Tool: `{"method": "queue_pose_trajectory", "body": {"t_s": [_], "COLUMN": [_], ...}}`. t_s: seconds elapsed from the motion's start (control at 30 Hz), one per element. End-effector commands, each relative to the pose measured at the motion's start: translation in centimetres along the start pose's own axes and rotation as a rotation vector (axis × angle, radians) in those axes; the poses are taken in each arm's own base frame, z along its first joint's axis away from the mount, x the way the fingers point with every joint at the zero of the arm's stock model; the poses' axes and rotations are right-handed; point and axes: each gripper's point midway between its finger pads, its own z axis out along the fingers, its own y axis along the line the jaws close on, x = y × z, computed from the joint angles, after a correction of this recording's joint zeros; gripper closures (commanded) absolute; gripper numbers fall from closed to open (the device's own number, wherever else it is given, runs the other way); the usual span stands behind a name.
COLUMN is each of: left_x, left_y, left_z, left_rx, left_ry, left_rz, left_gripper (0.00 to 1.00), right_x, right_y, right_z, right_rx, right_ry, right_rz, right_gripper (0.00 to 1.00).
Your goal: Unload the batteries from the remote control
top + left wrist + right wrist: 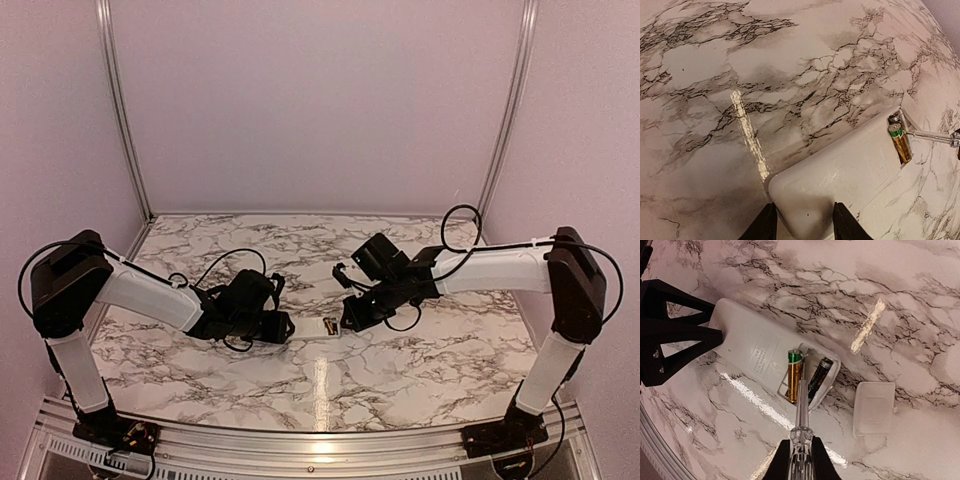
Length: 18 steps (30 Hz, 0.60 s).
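The white remote control [840, 175] lies face down on the marble table with its battery bay open. Two batteries sit in the bay, a gold-brown one [794, 375] with a green end and a dark one [819, 377]. My left gripper [802, 225] is shut on the remote's near end, one finger against each side. My right gripper [801, 460] is shut on a clear, pale rod [801, 405]. The rod's tip reaches into the bay between the two batteries. In the top view both grippers [280, 326] [350, 318] meet at the table's middle, with the gold-brown battery [328, 325] between them.
The loose white battery cover [874, 407] lies flat on the table just right of the remote's open end. Pink walls and metal posts [120, 110] close in the back and sides. A metal rail [300, 455] runs along the near edge.
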Motion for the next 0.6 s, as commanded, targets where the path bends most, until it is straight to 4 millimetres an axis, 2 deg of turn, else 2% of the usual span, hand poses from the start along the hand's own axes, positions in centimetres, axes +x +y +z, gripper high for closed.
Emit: {"method": "queue_pose_trajectory", "body": {"t_s": [0.0,0.27,0.43,0.57], "left_x": [1.1,1.1,1.1,1.1], "left_y": [-0.5,-0.4,-0.5,-0.4], "left_z": [0.6,0.6,0.6,0.6], "left_rx": [0.008,0.006,0.008,0.005], "left_ry": [0.035,0.035,0.035,0.034], "left_rz": [0.02,0.02,0.02,0.02], "left_gripper": [0.6,0.6,0.6,0.6], "right_x": [0.6,0.9,1.4,0.9], "right_y": [2.7,4.5,4.5,4.4], "right_z": [-1.3,-2.0,-1.5,-2.0], "right_rx": [-0.037,-0.027,-0.025,0.0], "right_ry": [-0.005,-0.011,-0.001,-0.021], "right_rz": [-0.034,-0.064,-0.061,-0.057], "right_gripper": [1.0,1.0,1.0,1.0]}}
